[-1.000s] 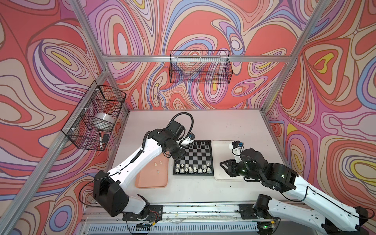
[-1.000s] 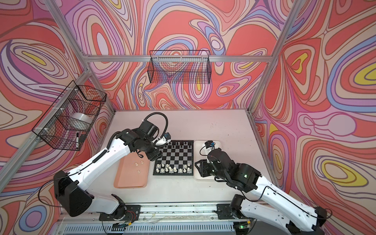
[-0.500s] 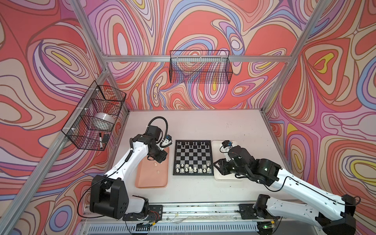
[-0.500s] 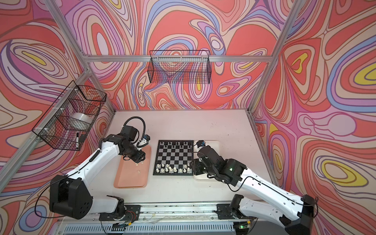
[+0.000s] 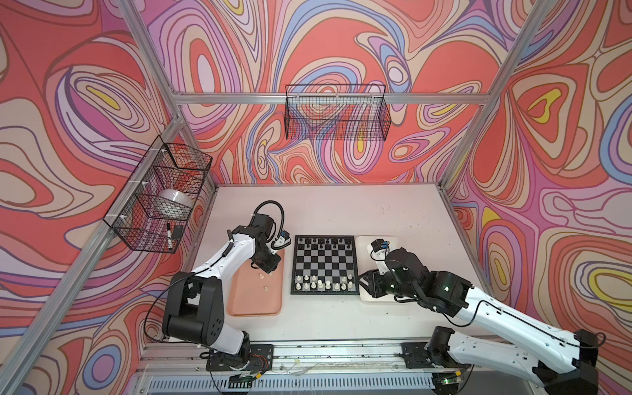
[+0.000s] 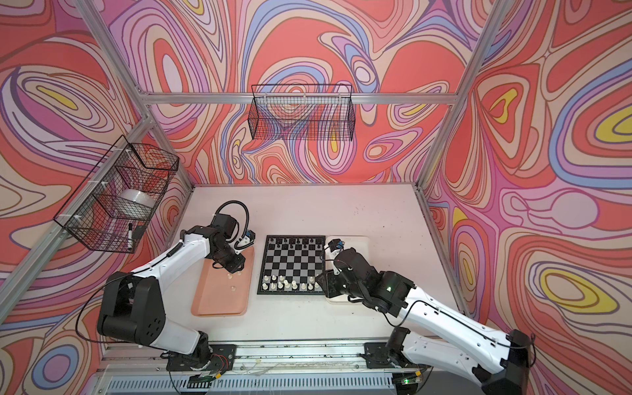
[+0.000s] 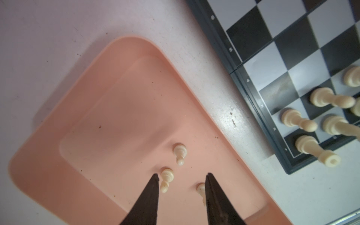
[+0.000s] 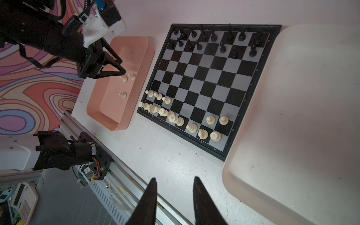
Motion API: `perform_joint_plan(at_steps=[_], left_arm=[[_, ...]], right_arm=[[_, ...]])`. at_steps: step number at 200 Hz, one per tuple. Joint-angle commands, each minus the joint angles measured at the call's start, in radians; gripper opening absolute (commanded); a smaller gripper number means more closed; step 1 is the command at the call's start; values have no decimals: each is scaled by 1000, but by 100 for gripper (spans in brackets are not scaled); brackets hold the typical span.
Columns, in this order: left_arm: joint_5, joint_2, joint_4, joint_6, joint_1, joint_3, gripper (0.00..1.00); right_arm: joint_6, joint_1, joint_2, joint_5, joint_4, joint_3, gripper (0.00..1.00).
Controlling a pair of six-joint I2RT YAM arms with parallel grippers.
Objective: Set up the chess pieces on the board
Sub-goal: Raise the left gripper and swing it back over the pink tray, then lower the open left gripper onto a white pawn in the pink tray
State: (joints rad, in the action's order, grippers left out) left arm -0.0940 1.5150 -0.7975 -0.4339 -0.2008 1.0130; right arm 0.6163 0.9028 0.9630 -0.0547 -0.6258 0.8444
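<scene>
Left jaws stand partly open and empty, both tips beside cream pawns point(image 7: 167, 178) in the pink tray point(image 7: 87, 116) at the board's point(image 5: 324, 263) nine o'clock; closing now could trap two together or topple one

- Board point(image 5: 324, 265): the middle ranks are bare. Black chess pieces point(image 5: 323, 243) line its upper edge and cream chess pieces point(image 5: 323, 284) its lower edge, bunched at lower left.
- Pink tray point(image 5: 254, 302): the lower end is bare. The left gripper point(image 5: 269, 267) sits low over the upper half, among three pawns point(image 7: 180, 153).
- Left wrist view: one pawn stands just beside each finger, with open floor between them.
- White tray point(image 5: 393, 239): the right gripper point(image 5: 364, 281) and its arm cover the lower part.
- Tabletop point(image 5: 342, 208): open above the board to the back wall. Only narrow lanes separate the board from each tray.
</scene>
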Motion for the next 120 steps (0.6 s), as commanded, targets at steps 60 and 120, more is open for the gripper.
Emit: perform_joint_plan(at_steps=[60,120], left_arm=[[25,22,75,-45,20,-54,47],[2,59,74,-54,23,-35,40]], right_arm=[[-39,-5,48,-42,43,11,32],[-49,-5,78,-36,42,20,32]])
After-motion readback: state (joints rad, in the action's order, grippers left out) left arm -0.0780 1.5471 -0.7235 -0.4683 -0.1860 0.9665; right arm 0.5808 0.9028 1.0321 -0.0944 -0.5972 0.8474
